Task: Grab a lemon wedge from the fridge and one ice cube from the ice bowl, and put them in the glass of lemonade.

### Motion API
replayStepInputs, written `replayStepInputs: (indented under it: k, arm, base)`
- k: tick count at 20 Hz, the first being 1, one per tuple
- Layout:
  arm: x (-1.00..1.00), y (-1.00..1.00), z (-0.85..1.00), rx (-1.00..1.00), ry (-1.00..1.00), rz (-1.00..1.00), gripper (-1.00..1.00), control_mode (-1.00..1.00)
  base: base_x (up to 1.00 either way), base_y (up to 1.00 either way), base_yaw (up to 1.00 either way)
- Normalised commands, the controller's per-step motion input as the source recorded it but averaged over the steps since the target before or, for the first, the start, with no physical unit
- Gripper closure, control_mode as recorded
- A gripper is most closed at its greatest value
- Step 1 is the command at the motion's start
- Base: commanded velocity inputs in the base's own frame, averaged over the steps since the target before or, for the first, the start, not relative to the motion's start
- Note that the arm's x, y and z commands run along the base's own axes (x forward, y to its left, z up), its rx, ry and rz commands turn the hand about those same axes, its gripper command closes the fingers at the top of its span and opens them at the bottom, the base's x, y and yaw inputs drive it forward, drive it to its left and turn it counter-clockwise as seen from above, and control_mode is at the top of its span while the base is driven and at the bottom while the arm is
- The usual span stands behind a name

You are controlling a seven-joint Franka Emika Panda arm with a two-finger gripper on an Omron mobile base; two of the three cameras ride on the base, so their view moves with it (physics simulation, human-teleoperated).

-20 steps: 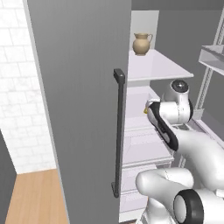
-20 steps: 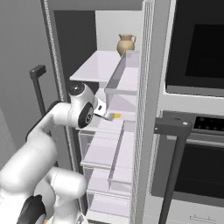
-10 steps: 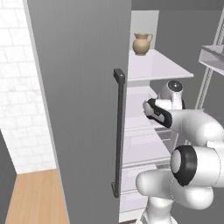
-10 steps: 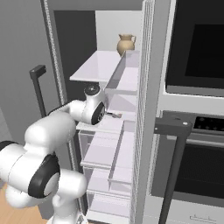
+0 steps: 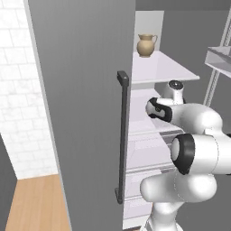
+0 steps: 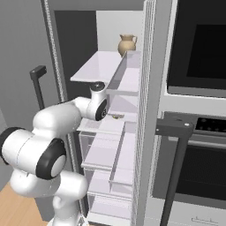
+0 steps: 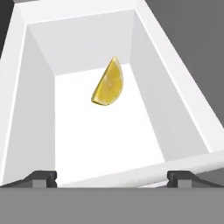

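A small yellow lemon wedge [image 7: 108,83] lies on the white floor of a shelf compartment inside the fridge [image 5: 81,90]. In the hand view my gripper [image 7: 111,179] is open at the compartment's near rim, short of the wedge, its fingertips [image 7: 41,178] set wide apart with nothing between them. From the right base view the wedge [image 6: 117,117] is a yellow speck on the middle shelf, just beyond the end of my white arm [image 6: 66,117]. The ice bowl and the glass of lemonade are out of view.
The grey fridge door with its dark bar handle [image 5: 122,135] stands open on the left. A tan jug [image 6: 126,44] sits on the top shelf. The black wall oven [image 6: 198,48] is to the right, and the other door's handle [image 6: 176,132] juts out in front.
The arm has refolded, its elbow rising higher. The hand stays at the middle shelf, a little deeper in. The jaws stay open.
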Motion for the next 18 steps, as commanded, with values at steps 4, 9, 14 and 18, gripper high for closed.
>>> replayStepInputs:
  k: [4,9,14,18]
  arm:
    - [0.32,0.0,-0.18,0.0,0.0,0.0,-1.0,-1.0]
    - [0.27,0.0,-0.26,0.0,0.01,0.0,-1.0,-1.0]
    - [0.19,0.0,-0.39,-0.01,0.05,0.0,-1.0,-1.0]
    - [0.34,0.0,-0.07,0.0,0.0,0.0,-1.0,-1.0]
  base:
    - [0.0,0.0,0.0]
    - [0.0,0.0,0.0]
    - [0.0,0.0,0.0]
    - [0.0,0.0,0.0]
